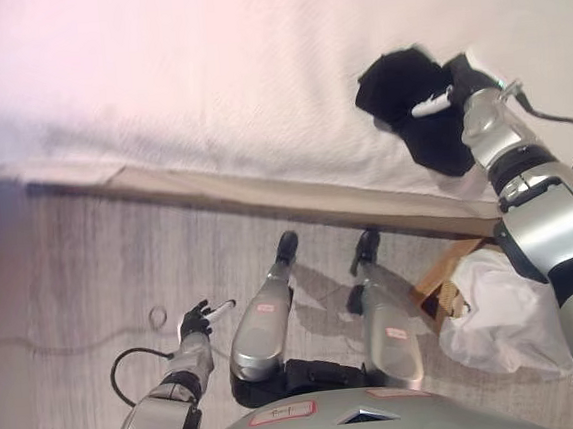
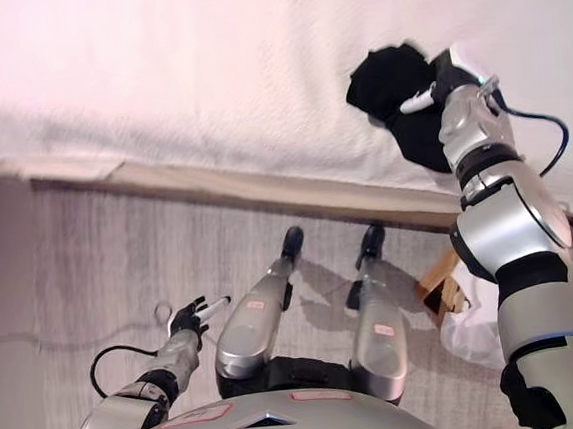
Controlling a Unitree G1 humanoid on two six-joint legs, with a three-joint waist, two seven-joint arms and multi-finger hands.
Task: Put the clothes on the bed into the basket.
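A black garment point(image 1: 406, 89) hangs bunched above the white bed point(image 1: 204, 71), near its front edge at the right. My right hand point(image 1: 454, 87) grips the garment's right side, its white finger clear against the dark cloth. My left hand point(image 1: 197, 321) hangs low over the floor at the lower left, open and holding nothing. The brown basket point(image 1: 440, 273) stands on the floor at the lower right, under my right arm, with a white crumpled plastic bag in or against it.
The bed's beige base point(image 1: 295, 196) runs across the view between the mattress and the grey wood floor point(image 1: 82, 283). A small ring point(image 1: 158, 315) lies on the floor beside my left hand.
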